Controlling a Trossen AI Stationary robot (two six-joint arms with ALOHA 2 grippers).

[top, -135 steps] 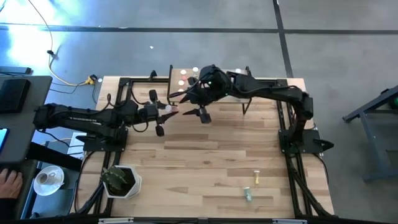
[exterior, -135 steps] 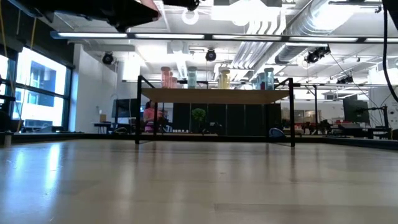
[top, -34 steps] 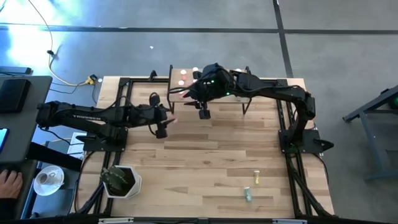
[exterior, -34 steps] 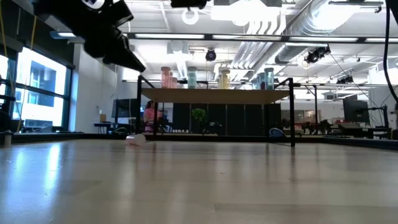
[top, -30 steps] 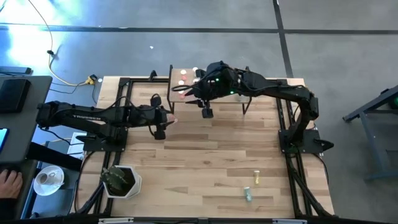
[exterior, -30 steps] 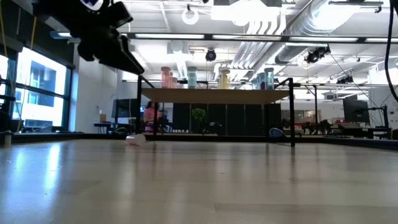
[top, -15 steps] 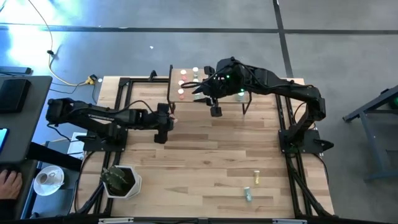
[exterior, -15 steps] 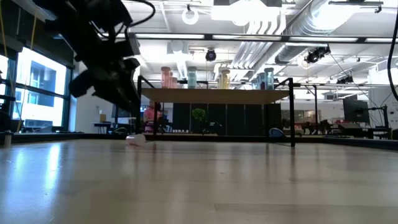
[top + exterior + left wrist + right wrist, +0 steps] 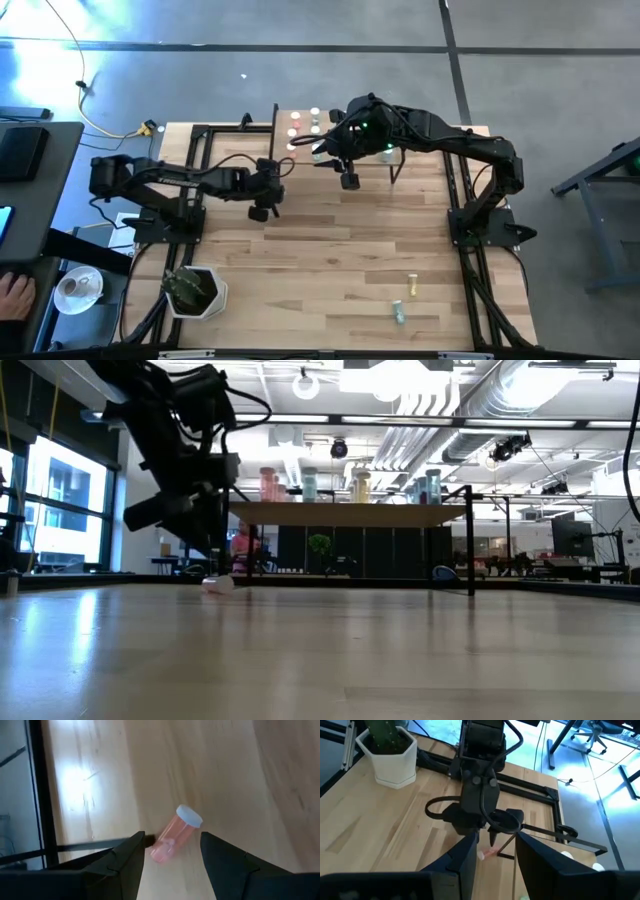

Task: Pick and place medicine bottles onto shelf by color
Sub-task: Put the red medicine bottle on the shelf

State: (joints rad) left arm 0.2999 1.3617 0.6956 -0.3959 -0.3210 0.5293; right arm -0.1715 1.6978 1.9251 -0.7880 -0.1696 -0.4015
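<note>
Tabletop planks carry a toppled translucent pink cylinder bottle beneath the empty, spread left tool.

The floor around the table is grey, with a bright patch of light at the upper left of the high view. In the low view, big windows shine at the left, and white pipes and lamps run along the ceiling.
</note>
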